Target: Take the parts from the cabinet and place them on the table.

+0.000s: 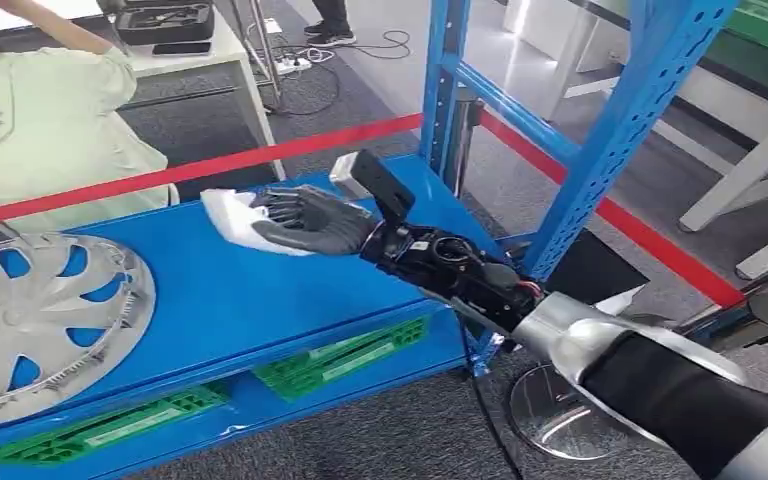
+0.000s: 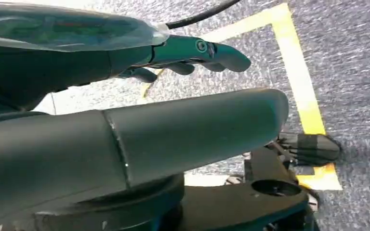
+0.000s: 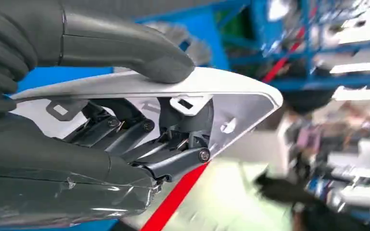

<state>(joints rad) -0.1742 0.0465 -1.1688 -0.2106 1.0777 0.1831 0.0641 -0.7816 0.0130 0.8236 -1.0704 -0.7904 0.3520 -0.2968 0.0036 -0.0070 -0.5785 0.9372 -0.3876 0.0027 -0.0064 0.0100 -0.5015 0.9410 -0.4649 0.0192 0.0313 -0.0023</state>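
Observation:
My right hand [image 1: 312,220] reaches over the blue cabinet shelf [image 1: 260,290] and grips a white plastic part [image 1: 228,217] at the shelf's back edge. In the right wrist view the thumb [image 3: 125,45] presses on top of the white part [image 3: 241,98] while the dark fingers [image 3: 139,139] curl inside it. A silver wheel cover [image 1: 35,315] lies on the left end of the same shelf. My left hand [image 2: 192,55] hangs over the carpet with its fingers stretched out and nothing in them.
Blue rack posts [image 1: 620,130] stand to the right of my arm. Green crates [image 1: 345,360] sit on the lower shelf. A red barrier tape [image 1: 260,155] runs behind the cabinet. A person in a pale shirt [image 1: 50,130] sits beyond it by a white desk [image 1: 215,45].

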